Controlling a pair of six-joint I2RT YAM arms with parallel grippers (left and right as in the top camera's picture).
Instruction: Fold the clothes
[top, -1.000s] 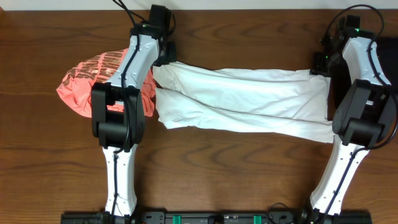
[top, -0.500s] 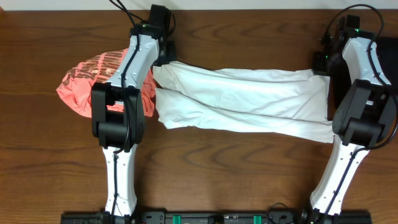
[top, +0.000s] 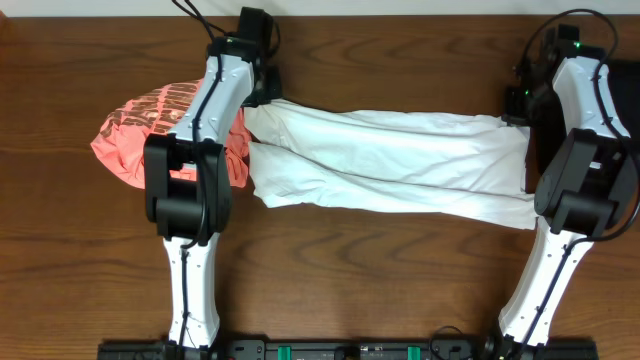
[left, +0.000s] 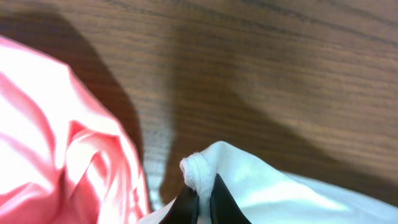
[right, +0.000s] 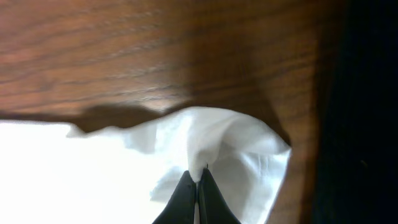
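Since the earlier frame the right gripper (top: 512, 106) has closed onto the far right corner of the white T-shirt (top: 390, 160), and the left arm has edged slightly to its left; the cloth has barely stirred. Overhead, the T-shirt lies stretched across the table (top: 400, 290) between the two arms. Its left end touches the coral-pink shirt (top: 125, 140), which sits crumpled partly under the left arm. The left gripper (top: 268, 98) is at the T-shirt's far left corner.

In the left wrist view its jaws are clenched on a rolled bit of white hem, with pink cloth just beside. In the right wrist view the jaws pinch a peak of white fabric, and the black garment (right: 367, 124) lies close on the right.

With both corners held, the fold should go best if the arms lift evenly, keep the edge taut, and carry it toward the near edge together, so the pink shirt is not dragged along
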